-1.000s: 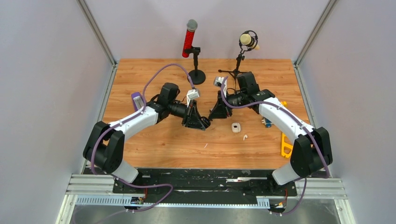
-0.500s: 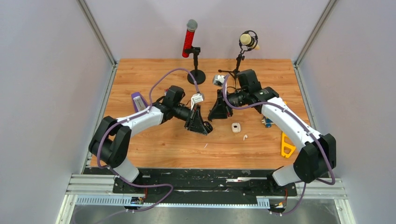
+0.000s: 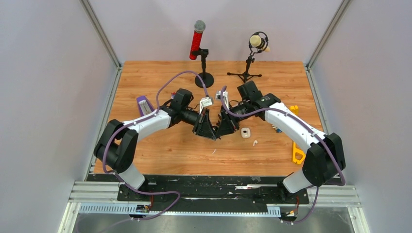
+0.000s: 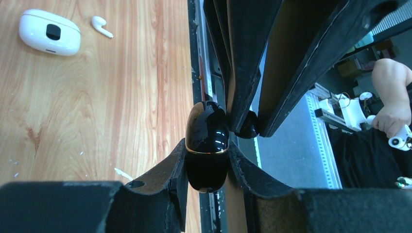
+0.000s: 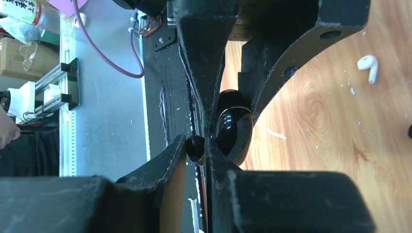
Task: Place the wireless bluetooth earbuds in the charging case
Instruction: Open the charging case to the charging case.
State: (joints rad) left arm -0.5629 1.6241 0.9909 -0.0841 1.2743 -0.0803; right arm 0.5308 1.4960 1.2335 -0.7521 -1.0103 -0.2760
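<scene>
My left gripper (image 4: 207, 148) is shut on a glossy black charging case (image 4: 207, 141) with a thin gold line round its middle. My right gripper (image 5: 195, 143) is shut on a small black earbud (image 5: 195, 148). The earbud (image 4: 248, 125) sits right beside the case's upper side. From above, the left gripper (image 3: 210, 130) and the right gripper (image 3: 222, 128) meet tip to tip over the table's middle. On the wood lie a white case (image 3: 245, 132) and a white stemmed earbud (image 3: 255, 142), both also in the left wrist view: case (image 4: 49, 32), earbud (image 4: 101, 26).
A red microphone (image 3: 197, 38) and a cream microphone (image 3: 258, 42) stand on stands at the back. A purple object (image 3: 142, 104) lies at the left, a yellow tool (image 3: 297, 153) at the right edge. A small blue item (image 3: 278, 128) sits under my right arm.
My right gripper has turned a little and come nearer with the black earbud, and meets the left gripper. The left gripper shifted slightly nearer with the case.
</scene>
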